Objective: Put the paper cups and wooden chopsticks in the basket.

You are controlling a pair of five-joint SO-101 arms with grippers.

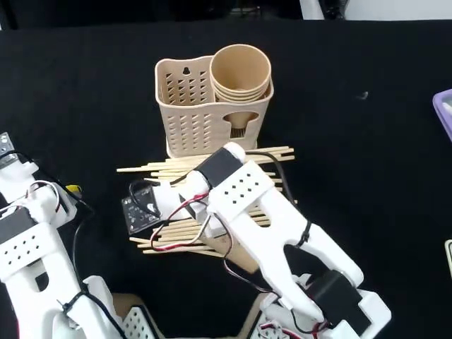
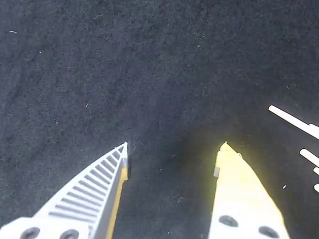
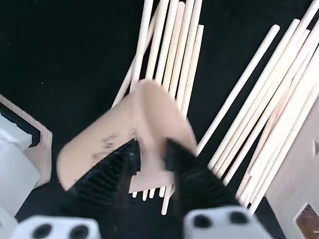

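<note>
Beige basket (image 1: 185, 116) already holds stacked paper cups (image 1: 241, 70). Wooden chopsticks (image 1: 173, 168) all lie on the black table (image 1: 367, 183) beside it. Right gripper (image 3: 149, 154) pinches another cup (image 3: 122, 127) over them. Left gripper (image 2: 174, 145) gapes wide, empty.

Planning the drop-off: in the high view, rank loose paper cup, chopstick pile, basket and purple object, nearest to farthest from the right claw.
1. The loose paper cup, in the right claw.
2. The chopstick pile, beneath it.
3. The basket, behind the pile.
4. The purple object, at the view's edge.
</note>
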